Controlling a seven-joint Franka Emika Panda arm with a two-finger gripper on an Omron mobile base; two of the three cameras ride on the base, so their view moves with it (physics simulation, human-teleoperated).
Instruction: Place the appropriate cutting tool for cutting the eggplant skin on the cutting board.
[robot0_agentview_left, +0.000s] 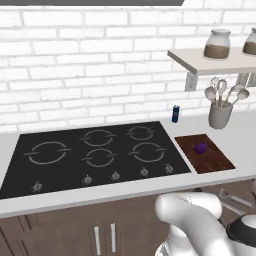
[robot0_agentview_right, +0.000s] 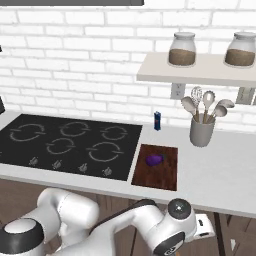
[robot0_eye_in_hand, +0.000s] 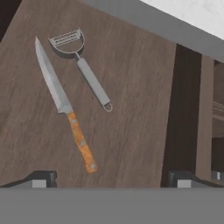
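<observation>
The peeler (robot0_eye_in_hand: 81, 65) lies flat on a brown wooden surface (robot0_eye_in_hand: 131, 87) in the hand view: a grey, rounded yoke head with a slotted blade across it, a slim pale grey handle running away from the head, and a small loop at the handle's end. Just beside it, not touching, lies a knife (robot0_eye_in_hand: 65, 107) with a long pointed steel blade and an orange-brown riveted handle; its tip lies near the peeler's head. The gripper (robot0_eye_in_hand: 111, 179) hangs above both tools with its fingers spread wide apart and nothing between them, one dark fingertip (robot0_eye_in_hand: 41, 178) at each lower side of the hand view. Up on the grey counter (robot0_agentview_left: 240, 130), the eggplant (robot0_agentview_left: 201, 148), a small glossy purple lump, sits near the middle of the dark reddish-brown cutting board (robot0_agentview_left: 215, 159), which lies just beside the black cooktop (robot0_agentview_left: 75, 160). Behind the board stand a small blue can (robot0_agentview_left: 175, 113) and a grey utensil holder (robot0_agentview_left: 220, 115), under a shelf (robot0_agentview_left: 210, 65) bearing jars (robot0_agentview_left: 217, 45).
</observation>
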